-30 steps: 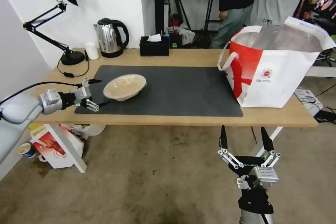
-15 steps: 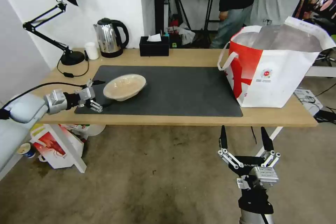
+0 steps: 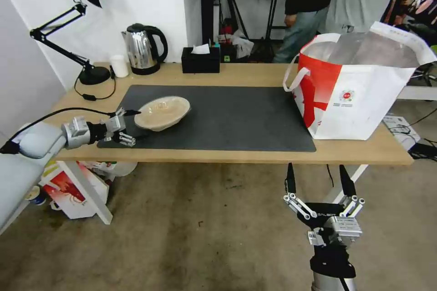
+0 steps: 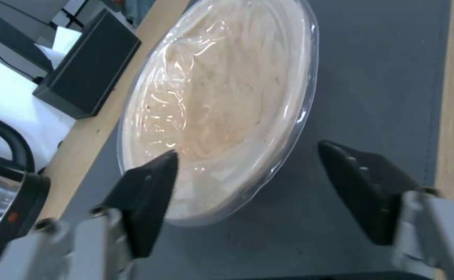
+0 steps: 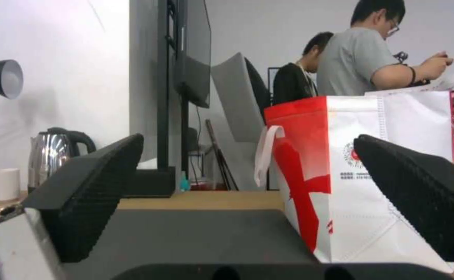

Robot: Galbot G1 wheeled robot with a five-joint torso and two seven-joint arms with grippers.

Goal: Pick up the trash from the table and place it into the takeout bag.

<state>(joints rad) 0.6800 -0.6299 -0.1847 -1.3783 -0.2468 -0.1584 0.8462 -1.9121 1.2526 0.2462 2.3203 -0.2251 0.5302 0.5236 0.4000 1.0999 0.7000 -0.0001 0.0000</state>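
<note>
Head view shows the bench (image 3: 236, 152) with the takeout bag (image 3: 359, 100) at its right end, the left gripper (image 3: 132, 123) reaching in flat, partly closed around the beige bowl's (image 3: 161, 112) near rim, holding nothing, while the right gripper (image 3: 318, 177) waits open, pointing up below the bench.

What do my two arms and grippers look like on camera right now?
Left gripper: silver-grey metal linkages, two black pointed fingertips, black wrist collar, pale grey arm shell, and a black cable looping back along it. Right gripper: same black tapered fingers, silver linkages, black palm with white lettering, black wrist.
</note>
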